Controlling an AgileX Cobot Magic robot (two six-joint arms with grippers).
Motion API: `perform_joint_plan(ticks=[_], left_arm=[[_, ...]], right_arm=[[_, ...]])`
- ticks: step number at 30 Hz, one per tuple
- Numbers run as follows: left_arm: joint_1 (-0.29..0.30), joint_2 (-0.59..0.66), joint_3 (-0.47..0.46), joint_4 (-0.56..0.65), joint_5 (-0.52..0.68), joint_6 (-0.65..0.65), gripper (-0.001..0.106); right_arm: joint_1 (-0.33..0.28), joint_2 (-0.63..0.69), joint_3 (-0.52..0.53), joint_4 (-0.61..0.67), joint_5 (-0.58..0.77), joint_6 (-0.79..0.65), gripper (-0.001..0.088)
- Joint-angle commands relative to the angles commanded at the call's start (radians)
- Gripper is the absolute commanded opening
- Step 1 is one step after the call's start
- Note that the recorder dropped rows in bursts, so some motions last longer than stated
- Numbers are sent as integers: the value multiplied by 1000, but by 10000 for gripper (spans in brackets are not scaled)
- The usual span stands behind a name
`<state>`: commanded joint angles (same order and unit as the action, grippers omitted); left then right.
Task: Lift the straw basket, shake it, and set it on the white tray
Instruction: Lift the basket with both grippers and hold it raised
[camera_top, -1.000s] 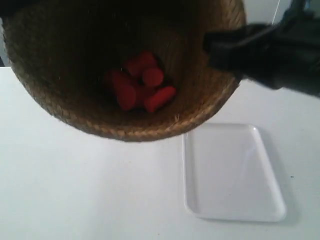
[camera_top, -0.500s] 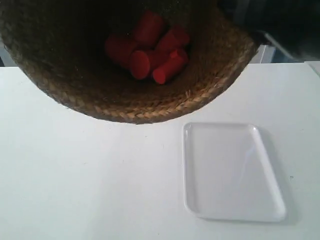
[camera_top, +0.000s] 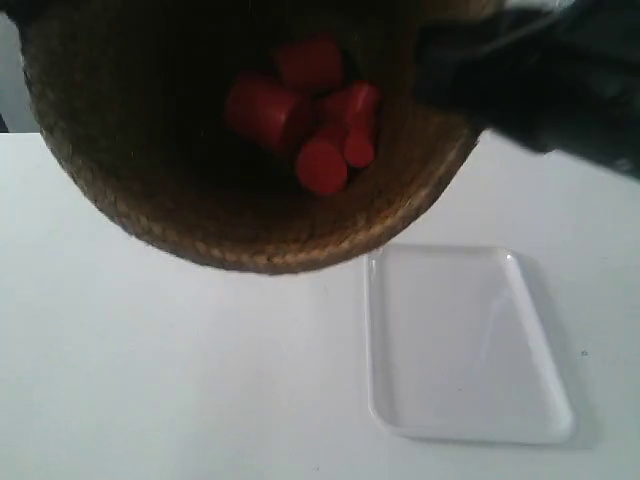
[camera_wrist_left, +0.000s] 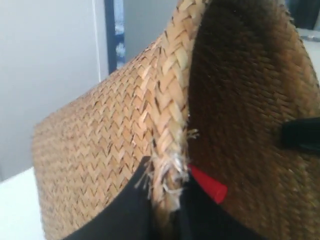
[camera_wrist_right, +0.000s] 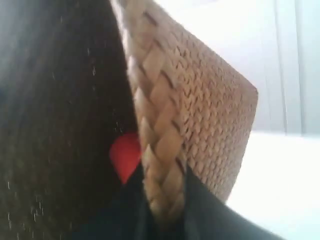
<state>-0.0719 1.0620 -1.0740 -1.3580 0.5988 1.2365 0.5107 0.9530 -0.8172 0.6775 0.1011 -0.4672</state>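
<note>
The straw basket (camera_top: 250, 215) hangs in the air close to the exterior camera, its mouth facing the lens and several red cylinders (camera_top: 305, 110) loose in its bottom. My left gripper (camera_wrist_left: 167, 200) is shut on the braided rim (camera_wrist_left: 172, 100), one finger outside and one inside. On the opposite side my right gripper (camera_wrist_right: 162, 205) is shut on the rim (camera_wrist_right: 152, 110) too. The arm at the exterior view's right (camera_top: 540, 90) reaches in over the rim. The white tray (camera_top: 460, 340) lies flat on the table below, right of the basket.
A white table (camera_top: 150, 380) spreads under the basket. A red cylinder (camera_wrist_left: 207, 185) shows beside the left gripper's inner finger, and another red cylinder (camera_wrist_right: 125, 155) beside the right gripper's. A pale wall (camera_wrist_left: 45, 75) lies behind.
The basket has bobbed up and back down and shifted sideways, and the red cylinders inside have tumbled into new positions. The dark arm is still in the exterior view. The tray has not moved.
</note>
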Motion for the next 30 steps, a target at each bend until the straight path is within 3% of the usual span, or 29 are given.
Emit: perform_joint_plan(ticks=[3,5,8,10,14,17,22,26,30], left_arm=[[0,-54,-50,0,-20,1,0],[0,-59,-30,38,-25,1,0],[0,1,70,58,-70,-2,0],[0,13,79,48,-71,-26,0],[0,-56,-7,31,-32,-26,0],[0,-83,-28,46,-63,-1,0],[0,12,92,63,-71,-18,0],[0,-40,-3,5,-56,33,0],[0,-61,-31,51,-90,30,0]], right_arm=[[0,-77,-56,7,46,0,0],[0,-84,-22,-10,-55,-10,0],[-3,34,54,-12,-193,-9,0],[-5,65,33,-12,-113,-5,0],[1,-28,-70,0,52,-1,0],[1,-79,-69,-5,11,-6,0],[-2,57,45,-19,-120,-26,0],[-2,-30,-32,-19,10,-24,0],[-2,-94,-21,-17,-41,-21,0]])
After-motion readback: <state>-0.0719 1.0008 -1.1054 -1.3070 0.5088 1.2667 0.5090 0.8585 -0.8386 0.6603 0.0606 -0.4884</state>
